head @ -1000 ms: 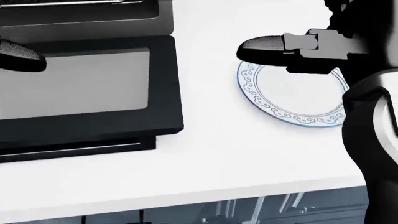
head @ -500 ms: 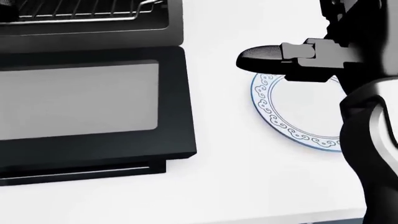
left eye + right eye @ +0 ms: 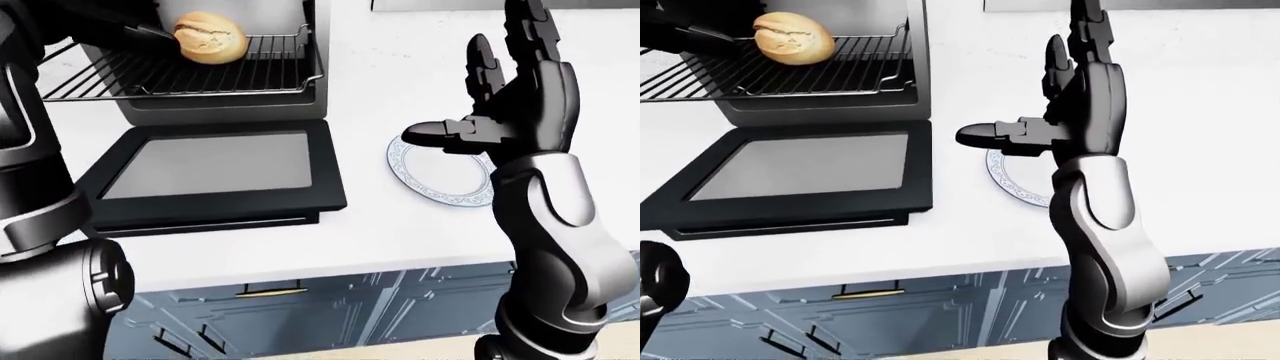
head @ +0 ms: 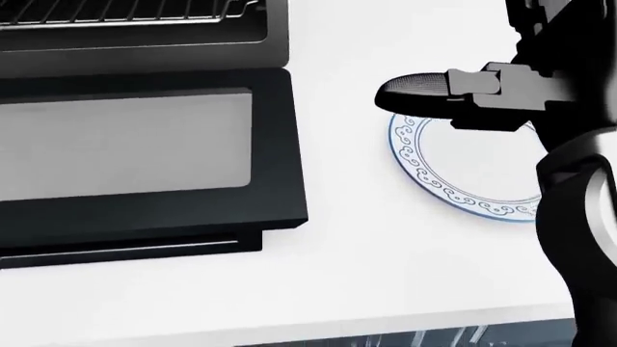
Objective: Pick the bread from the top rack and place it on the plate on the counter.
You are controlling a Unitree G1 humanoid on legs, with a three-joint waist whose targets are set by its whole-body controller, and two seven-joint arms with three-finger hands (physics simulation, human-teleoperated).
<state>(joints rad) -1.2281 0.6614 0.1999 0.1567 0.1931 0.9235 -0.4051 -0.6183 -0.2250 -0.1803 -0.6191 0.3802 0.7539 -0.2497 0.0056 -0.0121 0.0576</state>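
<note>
The round golden bread lies on the wire top rack, which is pulled out of the toaster oven. My left hand reaches in from the top left, and a dark finger is close to the bread's left side. The rest of that hand is hidden, so its grip does not show. The white plate with a blue patterned rim sits on the counter to the right of the oven. My right hand is raised above the plate, open and empty, fingers up and thumb pointing left.
The oven's glass door hangs open and lies flat on the white counter, left of the plate. The counter's near edge runs along the lower part of the eye views, with blue-grey cabinets below it.
The head view has shifted, so the camera moved: oven door and plate sit further right. The left fingertip seen at the left edge a second ago has left that view. The right hand stays raised.
</note>
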